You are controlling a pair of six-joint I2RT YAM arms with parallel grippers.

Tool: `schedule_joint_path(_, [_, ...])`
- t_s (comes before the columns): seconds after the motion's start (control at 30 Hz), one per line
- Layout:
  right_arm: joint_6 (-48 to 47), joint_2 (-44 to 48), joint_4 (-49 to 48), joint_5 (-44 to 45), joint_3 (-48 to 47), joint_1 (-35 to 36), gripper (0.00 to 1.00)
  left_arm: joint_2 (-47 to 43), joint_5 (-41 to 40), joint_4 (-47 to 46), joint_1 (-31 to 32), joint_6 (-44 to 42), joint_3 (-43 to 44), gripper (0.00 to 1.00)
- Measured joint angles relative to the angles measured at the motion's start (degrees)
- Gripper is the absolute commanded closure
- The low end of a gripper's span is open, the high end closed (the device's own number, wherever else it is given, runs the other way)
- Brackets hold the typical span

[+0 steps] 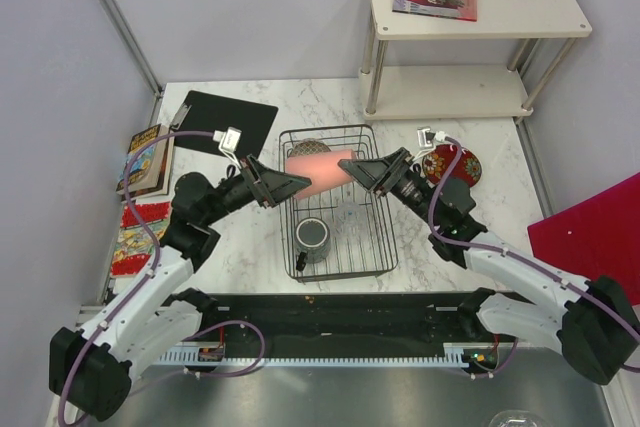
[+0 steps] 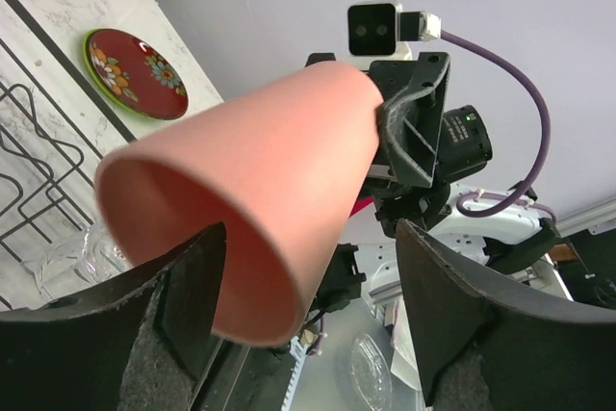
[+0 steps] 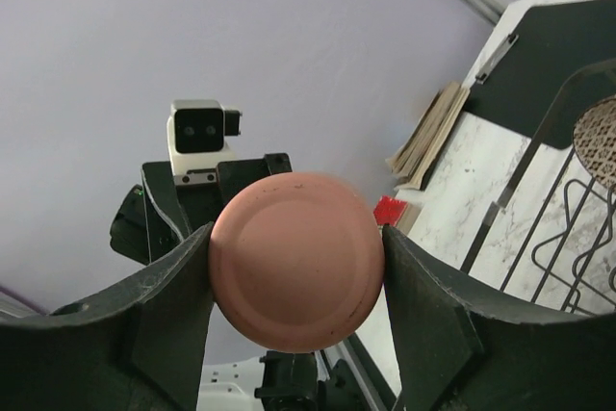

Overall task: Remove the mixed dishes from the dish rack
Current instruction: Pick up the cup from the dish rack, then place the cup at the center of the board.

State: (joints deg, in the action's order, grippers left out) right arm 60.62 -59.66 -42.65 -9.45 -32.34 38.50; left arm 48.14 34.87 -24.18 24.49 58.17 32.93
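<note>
The pink plastic cup [image 1: 318, 173] lies on its side in the air over the far half of the rectangular black wire-grid dish rack [image 1: 340, 275]. In the top view its long axis runs from 9 o'clock to 3 o'clock, with the wide open mouth pointing to 9 o'clock at my left arm and the narrow flat base pointing to 3 o'clock at my right arm.

My right tool [image 1: 356, 169] is clamped on the base end. In its wrist view both fingers [image 3: 168, 305] press against opposite sides of the round bottom, which faces the camera squarely.

My left tool [image 1: 290, 185] stands wide apart at the mouth end. In its wrist view one finger [image 2: 188, 286] overlaps the rim at the mouth, though I cannot tell whether it touches. The other finger stands clear of the cup wall, with open space between, so this tool grips nothing.

Below the cup, the dark grey mug [image 1: 312, 237] stands upside down in the rack's near left part, at about 7 o'clock from the cup. The small clear glass [image 1: 350, 215] sits just beside the mug, towards 3 o'clock. The speckled beige-brown bowl [image 1: 310, 148] shows at the rack's far edge, partly hidden behind the cup.

The red patterned dark-rimmed plate [image 1: 452, 164] lies on the white marbled bench [image 1: 250, 247] at 3 o'clock from the rack. It rests on the lime-green plate [image 2: 89, 58], of which only the rim shows.
</note>
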Motion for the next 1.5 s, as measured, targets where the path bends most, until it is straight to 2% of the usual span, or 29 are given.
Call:
schedule_joint_path(0.07, [0.48,-1.77,-0.33,-1.51,-0.13,0.00,1.00,0.44,0.09,-0.20,0.00,0.00,0.00,0.34])
schedule_joint_path(0.17, [1.46,-4.33,-0.35,-3.74,-0.46,0.00,1.00,1.03,0.15,0.04,-0.02,0.00,0.02,0.57])
schedule_joint_path(0.2, [1.79,-4.63,-0.70,-4.22,-0.52,0.00,1.00,1.07,0.11,0.55,-0.13,-0.17,0.02,0.74])
schedule_joint_path(0.27, [1.66,-4.50,-0.92,-4.72,-0.74,0.00,1.00,1.05,0.31,1.11,-0.42,0.20,0.11,0.93])
schedule_joint_path(0.3, [1.55,-4.39,-0.70,-5.14,-0.76,-0.17,1.00,0.90,0.76,0.79,-0.37,0.79,0.46,0.98])
schedule_joint_path(0.33, [1.88,-4.35,-0.04,-5.53,-0.87,-0.24,1.00,0.68,1.49,0.55,-0.37,0.94,1.05,0.98])
schedule_joint_path(0.37, [2.47,-4.24,0.33,-6.05,-1.18,-0.22,0.95,0.09,2.25,0.68,-0.13,0.92,2.05,0.98])
schedule_joint_path(0.4, [2.51,-3.87,0.76,-6.43,-1.79,-0.20,0.82,-0.28,2.64,0.94,-0.11,0.87,2.67,0.98])
schedule_joint_path(0.43, [1.99,-3.32,1.62,-6.47,-2.62,-0.11,0.43,-0.68,2.95,1.25,-0.15,0.85,3.34,0.98])
schedule_joint_path(0.47, [1.44,-2.89,2.38,-6.49,-3.23,-0.07,0.24,-0.96,3.10,1.40,-0.15,0.72,3.91,0.98])
schedule_joint_path(0.5, [0.70,-2.25,3.89,-6.49,-4.07,0.09,0.08,-1.07,3.30,1.81,-0.15,0.50,4.52,0.98])
schedule_joint_path(0.53, [-0.02,-1.81,5.14,-6.36,-4.63,0.17,0.02,-1.05,3.39,2.29,-0.17,0.20,4.98,0.98])
schedule_joint_path(0.7, [-8.26,0.85,22.05,3.72,-9.14,0.28,0.02,2.08,-2.05,13.90,-3.63,-4.74,10.84,0.98])
schedule_joint_path(0.87, [-13.35,6.10,37.22,19.87,-10.34,0.24,0.02,12.22,-10.49,30.45,-8.79,-9.68,24.33,0.98])
schedule_joint_path(1.03, [-16.76,7.43,44.24,25.79,-10.36,0.28,0.02,24.57,-27.19,47.82,-9.77,-16.61,40.37,0.98])
schedule_joint_path(1.27, [-19.93,7.37,48.68,28.92,-10.36,0.28,0.02,39.21,-46.99,62.97,-9.94,-24.52,55.10,0.98])
schedule_joint_path(1.37, [-20.63,7.37,48.89,29.03,-10.36,0.28,0.02,47.01,-51.89,67.63,-10.54,-26.97,63.39,0.98])
schedule_joint_path(1.5, [-21.62,7.37,49.35,29.00,-10.36,0.28,0.02,59.82,-54.75,73.53,-11.50,-28.76,78.99,0.98])
